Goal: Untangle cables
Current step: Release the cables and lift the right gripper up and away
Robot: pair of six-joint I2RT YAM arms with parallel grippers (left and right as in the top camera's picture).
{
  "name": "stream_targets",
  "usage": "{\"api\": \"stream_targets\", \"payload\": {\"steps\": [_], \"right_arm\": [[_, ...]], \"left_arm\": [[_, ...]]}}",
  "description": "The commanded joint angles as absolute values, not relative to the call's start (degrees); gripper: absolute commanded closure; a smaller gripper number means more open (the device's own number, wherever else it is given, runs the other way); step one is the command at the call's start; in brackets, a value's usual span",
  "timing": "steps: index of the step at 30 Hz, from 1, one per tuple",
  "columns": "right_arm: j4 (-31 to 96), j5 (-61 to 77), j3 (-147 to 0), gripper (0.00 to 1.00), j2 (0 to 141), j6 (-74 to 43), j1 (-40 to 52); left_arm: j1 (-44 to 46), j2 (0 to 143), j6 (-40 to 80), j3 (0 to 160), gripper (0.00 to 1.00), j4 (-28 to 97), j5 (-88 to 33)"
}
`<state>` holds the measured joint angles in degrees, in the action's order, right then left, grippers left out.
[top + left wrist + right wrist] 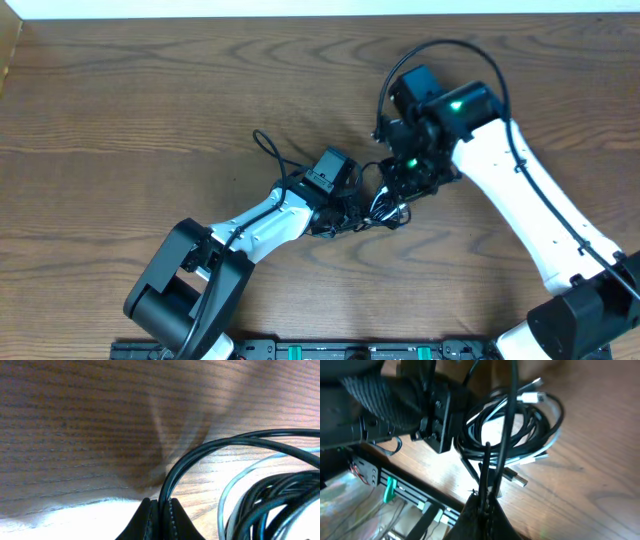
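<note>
Clamping down on a black strand each, the left pincer (159,510) and right pincer (484,505) are both squeezed nearly shut. Just past their tips the cables (385,208) sit in a black-and-white tangle around the middle of the desk (120,120).

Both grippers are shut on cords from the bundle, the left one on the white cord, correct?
Not quite. The left gripper is shut on a black cord, as the left wrist view shows; the white cord runs free beside it. The right gripper is shut on black cord too.
</note>
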<state>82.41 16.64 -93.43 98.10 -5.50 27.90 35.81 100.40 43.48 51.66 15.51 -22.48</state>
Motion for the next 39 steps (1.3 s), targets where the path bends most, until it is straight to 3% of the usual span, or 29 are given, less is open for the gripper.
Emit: {"api": "stream_targets", "payload": {"steps": [1, 10, 20, 31, 39], "right_arm": [[82.96, 13.87, -97.01, 0.99, 96.95, -4.16, 25.76], [82.67, -6.61, -100.86, 0.99, 96.95, -8.29, 24.32], [75.79, -11.07, -100.82, 0.99, 96.97, -5.48, 24.32], [76.95, -11.11, -99.29, 0.98, 96.99, 2.07, 24.32], [77.19, -21.93, -96.66, 0.97, 97.03, 5.26, 24.32]], "left_arm": [[35.81, 101.32, 43.48, 50.81, 0.92, 16.19, -19.75], [35.81, 101.6, 43.51, 50.81, 0.92, 16.21, -18.72], [35.81, 101.6, 43.51, 50.81, 0.92, 16.21, -18.72], [35.81, 101.6, 43.51, 50.81, 0.92, 16.23, -18.72], [35.81, 101.6, 43.51, 50.81, 0.92, 16.21, -18.72]]}}
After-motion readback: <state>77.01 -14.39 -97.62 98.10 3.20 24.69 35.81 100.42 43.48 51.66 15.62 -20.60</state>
